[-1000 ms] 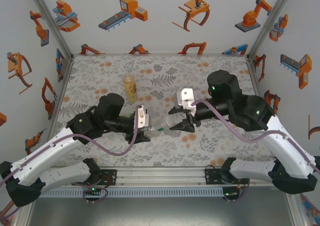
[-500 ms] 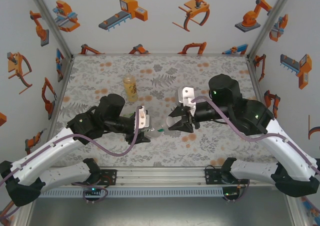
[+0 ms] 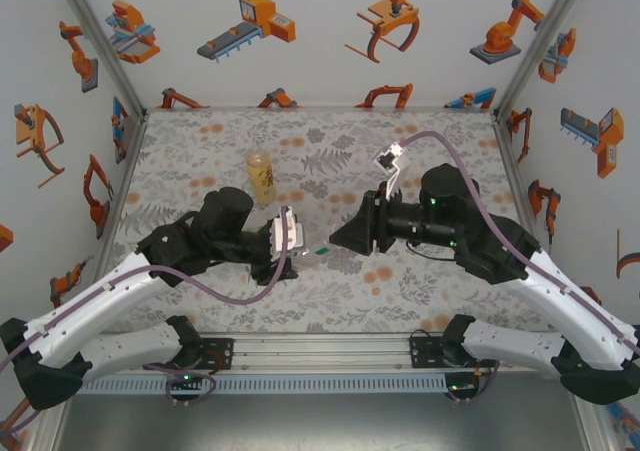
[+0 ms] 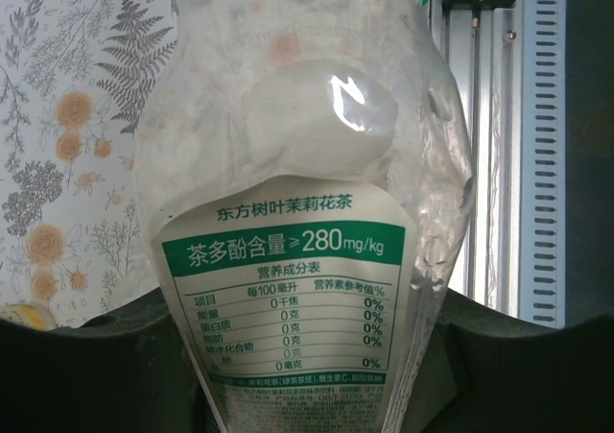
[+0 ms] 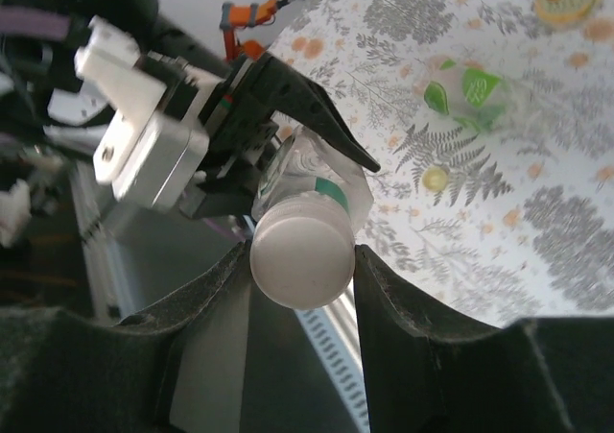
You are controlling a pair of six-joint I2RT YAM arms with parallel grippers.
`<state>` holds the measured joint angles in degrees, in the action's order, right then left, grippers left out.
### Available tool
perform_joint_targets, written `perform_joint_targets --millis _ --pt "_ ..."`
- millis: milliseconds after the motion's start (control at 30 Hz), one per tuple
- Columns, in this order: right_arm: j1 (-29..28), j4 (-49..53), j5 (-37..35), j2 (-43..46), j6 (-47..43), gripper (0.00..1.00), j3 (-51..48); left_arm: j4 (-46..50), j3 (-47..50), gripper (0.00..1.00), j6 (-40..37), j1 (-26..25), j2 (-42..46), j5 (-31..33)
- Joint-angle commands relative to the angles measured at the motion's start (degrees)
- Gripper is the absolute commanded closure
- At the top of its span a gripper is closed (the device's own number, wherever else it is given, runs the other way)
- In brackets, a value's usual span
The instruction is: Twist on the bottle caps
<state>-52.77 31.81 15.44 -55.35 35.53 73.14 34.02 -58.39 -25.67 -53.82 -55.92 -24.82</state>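
My left gripper (image 4: 307, 361) is shut on the slim clear bottle (image 4: 297, 212) with the white-green label and holds it on its side above the table, neck toward the right arm. A white bottle cap (image 5: 301, 252) sits on that neck, and my right gripper (image 5: 301, 256) is shut on it, one finger on each side. From above, the left gripper (image 3: 298, 245) and right gripper (image 3: 336, 239) meet at mid-table with the bottle (image 3: 318, 252) between them. The amber bottle (image 3: 261, 174) stands upright behind them. A squat green-tinted bottle (image 5: 470, 92) lies on the table, with a loose yellowish cap (image 5: 436, 177) beside it.
The floral table cover (image 3: 330, 141) runs to the back wall. A metal rail (image 4: 499, 116) lines the near edge below the held bottle. Both arms crowd the middle, while the back corners stay free.
The right wrist has rolled about its axis with the cap between its fingers, and its cable now arcs upward. The jaws closed slightly onto the cap. The left arm held still.
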Motion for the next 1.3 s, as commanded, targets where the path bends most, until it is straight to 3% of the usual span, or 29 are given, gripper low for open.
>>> perform_joint_targets --millis 0,167,233,433,567,833,1033,1267 --pt "-0.14 4.06 -10.25 -1.56 16.62 1.00 3.34 -1.63 -1.92 1.00 -1.18 -0.76 -0.93 -0.34" --pt "-0.14 12.01 -12.95 -3.66 23.60 1.00 6.66 -2.46 -2.17 0.99 -0.45 -0.93 -1.48 0.95" --pt "-0.14 11.33 -12.29 -3.97 24.04 1.00 6.41 -3.15 -2.00 0.92 -0.10 -0.93 -1.70 1.49" --pt "-0.09 13.06 -15.46 -4.42 20.79 1.00 6.91 -4.97 -1.40 0.37 1.26 -0.93 -1.53 2.86" --pt "0.83 15.65 -18.12 -5.78 15.38 1.00 8.29 -5.36 -0.95 0.25 1.71 -0.93 -0.61 4.95" --pt "9.67 20.52 -15.55 -13.17 4.10 1.00 11.70 -5.05 0.56 0.24 8.21 -0.41 0.24 13.68" --pt "18.96 23.17 -15.68 -21.17 -7.15 1.00 17.46 -6.09 2.67 0.24 17.76 2.30 0.29 20.81" --pt "28.94 24.54 -16.17 -33.02 -18.07 1.00 25.66 -3.22 3.29 0.22 21.39 5.74 -0.91 21.66"
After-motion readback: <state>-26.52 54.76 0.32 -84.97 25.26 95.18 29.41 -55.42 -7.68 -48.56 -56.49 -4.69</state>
